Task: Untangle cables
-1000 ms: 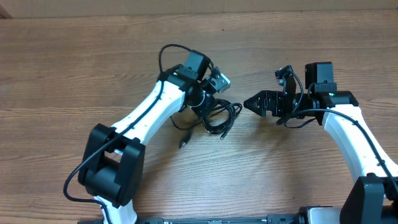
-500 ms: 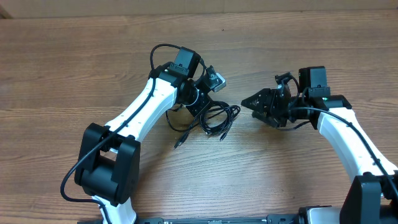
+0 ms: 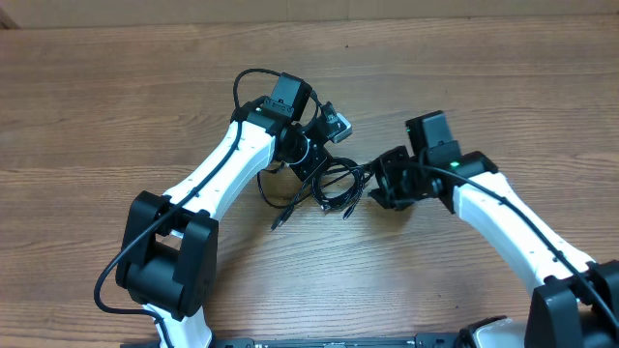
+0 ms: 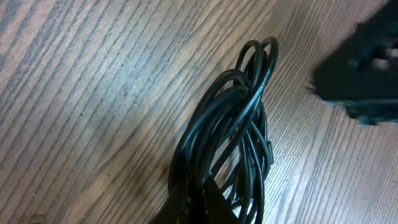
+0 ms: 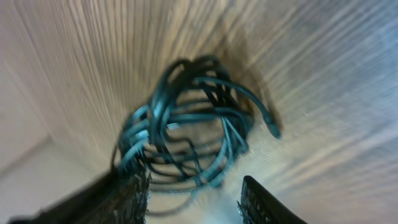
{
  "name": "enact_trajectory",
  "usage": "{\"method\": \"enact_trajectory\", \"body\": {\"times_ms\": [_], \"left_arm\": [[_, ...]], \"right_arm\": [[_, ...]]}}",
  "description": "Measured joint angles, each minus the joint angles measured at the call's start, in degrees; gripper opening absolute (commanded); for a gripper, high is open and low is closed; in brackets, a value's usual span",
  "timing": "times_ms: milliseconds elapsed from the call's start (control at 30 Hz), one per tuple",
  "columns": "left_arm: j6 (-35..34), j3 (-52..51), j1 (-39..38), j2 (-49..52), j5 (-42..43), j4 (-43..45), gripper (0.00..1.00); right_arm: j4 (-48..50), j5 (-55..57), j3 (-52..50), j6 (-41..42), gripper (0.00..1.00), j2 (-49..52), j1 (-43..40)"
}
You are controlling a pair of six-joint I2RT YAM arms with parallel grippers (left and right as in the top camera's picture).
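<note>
Overhead: cables [image 3: 340, 184] in tangled black bundle at frame centre on wooden table [image 3: 116, 97], one plug end [image 3: 278, 224] trailing toward lower left. Left gripper [image 3: 311, 166] at bundle's left edge; right gripper [image 3: 379, 182] just beside its right edge. Left wrist: strands converge at bottom edge, left gripper seemingly clamped on them there. Right wrist: fingers [image 5: 127, 193] apart at bottom of frame, bundle ahead between them, blurred.

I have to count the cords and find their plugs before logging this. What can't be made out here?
Count of cables: loops overlap overhead, the left arm covers part, and the right wrist view is blurred.
Grip of the left gripper: cut off by the left wrist view's bottom edge.
Type of plug ends: too small overhead.
</note>
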Motion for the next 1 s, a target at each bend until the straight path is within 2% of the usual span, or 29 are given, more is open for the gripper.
{"method": "enact_trajectory", "body": {"times_ms": [200,267,333,467,667,800,833,867,1000], "left_arm": [[0.00,0.00,0.00,0.00,1.07,0.02,0.04],[0.00,0.02,0.00,0.00,1.27,0.02,0.04],[0.00,0.00,0.00,0.00,1.29,0.02,0.04],[0.00,0.02,0.00,0.00,1.49,0.02,0.04],[0.00,0.00,0.00,0.00,1.53,0.02,0.04],[0.00,0.00,0.00,0.00,1.66,0.02,0.04],[0.00,0.00,0.00,0.00,1.66,0.02,0.04],[0.00,0.02,0.00,0.00,1.66,0.02,0.04],[-0.02,0.02,0.15,0.00,1.70,0.02,0.04]], "right_arm": [[6.82,6.21,-0.02,5.07,0.48,4.15,0.96],[8.35,7.26,-0.04,6.27,0.38,5.55,0.96],[10.01,8.66,-0.04,7.32,0.33,6.91,0.96],[11.98,10.03,-0.07,8.28,0.29,8.70,0.96],[12.13,9.18,-0.07,8.48,0.29,9.66,0.96],[12.96,7.17,-0.07,8.72,0.22,9.66,0.96],[13.11,6.97,-0.07,8.74,0.17,9.66,0.96],[14.36,6.71,-0.15,8.26,0.06,9.66,0.96],[17.09,5.84,-0.20,6.93,0.04,9.66,0.96]]}}
